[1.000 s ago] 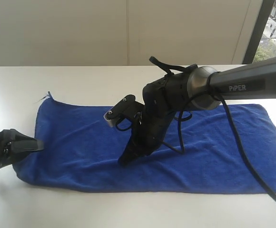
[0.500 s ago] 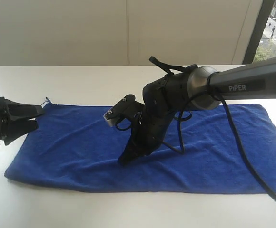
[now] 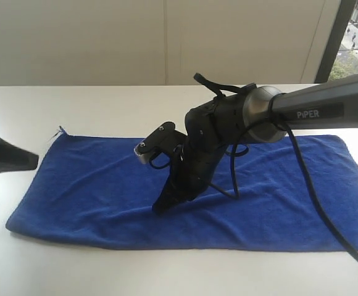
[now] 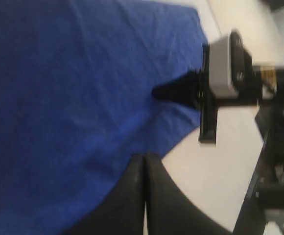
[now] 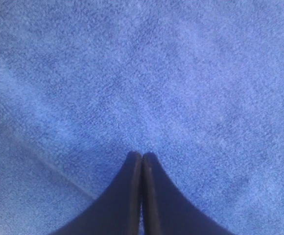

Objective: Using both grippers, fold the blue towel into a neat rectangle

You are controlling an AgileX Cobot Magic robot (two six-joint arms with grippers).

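Both closed: the right gripper (image 3: pixel 159 209) pins the middle of the blue towel (image 3: pixel 86 185) on the bench (image 3: pixel 166 274), the left gripper (image 3: pixel 34 160) holds nothing beside its end, so any fold may fail

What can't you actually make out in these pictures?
- Exterior view: the blue towel runs off the right edge.
- Exterior view: the left pincer shows, but its arm is cut off at the left edge.
- Right wrist view: whether the shut right pincer presses the towel or hovers.
- Left wrist view: the right arm is blurred.
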